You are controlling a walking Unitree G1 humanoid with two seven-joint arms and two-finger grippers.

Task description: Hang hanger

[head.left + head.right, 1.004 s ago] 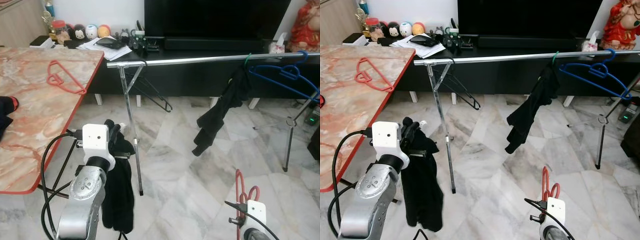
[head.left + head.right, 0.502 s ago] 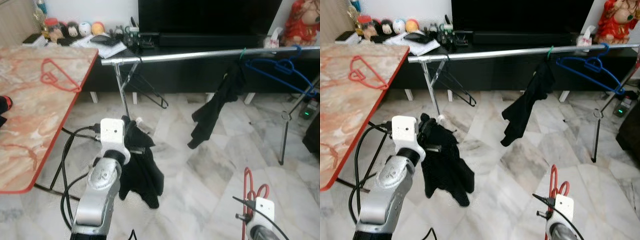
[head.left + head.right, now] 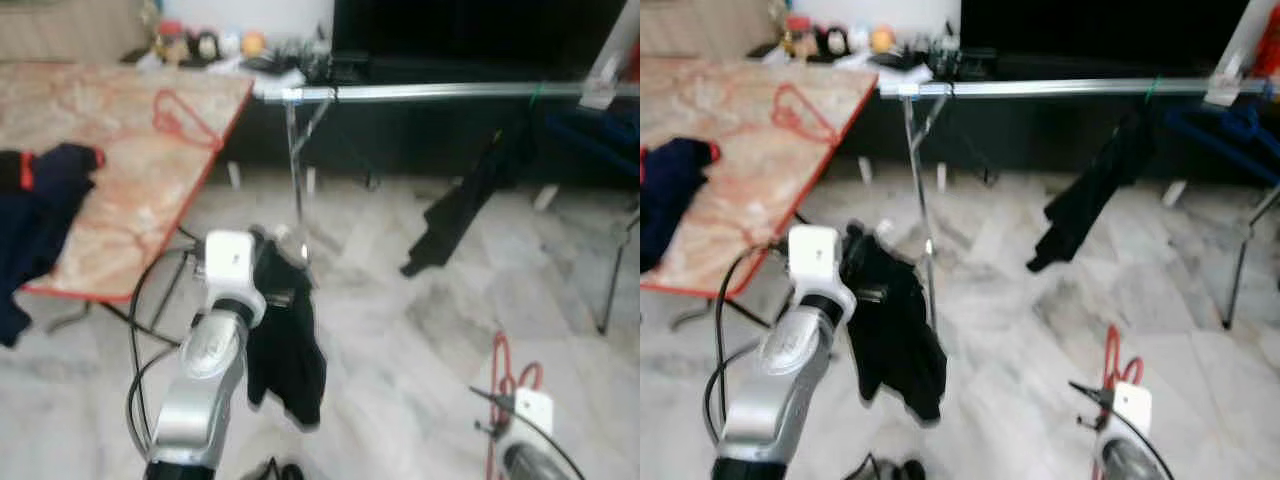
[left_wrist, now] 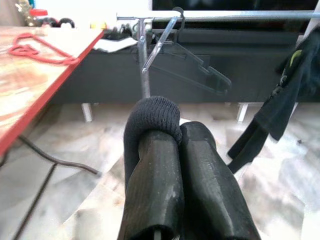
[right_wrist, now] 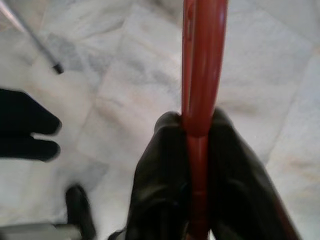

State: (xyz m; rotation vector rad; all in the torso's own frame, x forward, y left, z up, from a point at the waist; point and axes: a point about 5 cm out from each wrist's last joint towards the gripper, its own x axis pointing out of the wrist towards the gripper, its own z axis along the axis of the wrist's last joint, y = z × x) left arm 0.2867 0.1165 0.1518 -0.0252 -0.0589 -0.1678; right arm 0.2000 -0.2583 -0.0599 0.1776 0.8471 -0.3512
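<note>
My left gripper (image 4: 176, 126) is shut on a black garment (image 3: 285, 345), held up in front of me; the cloth wraps over one fingertip and hangs down toward the floor. My right gripper (image 5: 197, 125) is shut on a red hanger (image 5: 201, 55), which stands low at the right (image 3: 503, 368). Ahead runs the metal clothes rail (image 3: 430, 92). On it hang a black garment (image 3: 468, 205), a black hanger (image 4: 192, 65) near the left post, and a blurred blue hanger (image 3: 1230, 125) at the right. Another red hanger (image 3: 183, 113) lies on the marble table (image 3: 130, 210).
Dark navy clothing (image 3: 35, 200) lies on the table's near left part. The rail's upright post (image 3: 922, 200) stands just behind my left arm. A black TV cabinet (image 4: 110, 75) with small items on top runs behind the rail. Marble floor lies between me and the rail.
The whole picture has shifted and blurred, so the camera moved; more of the table and the navy clothing now show. Both grippers keep their hold.
</note>
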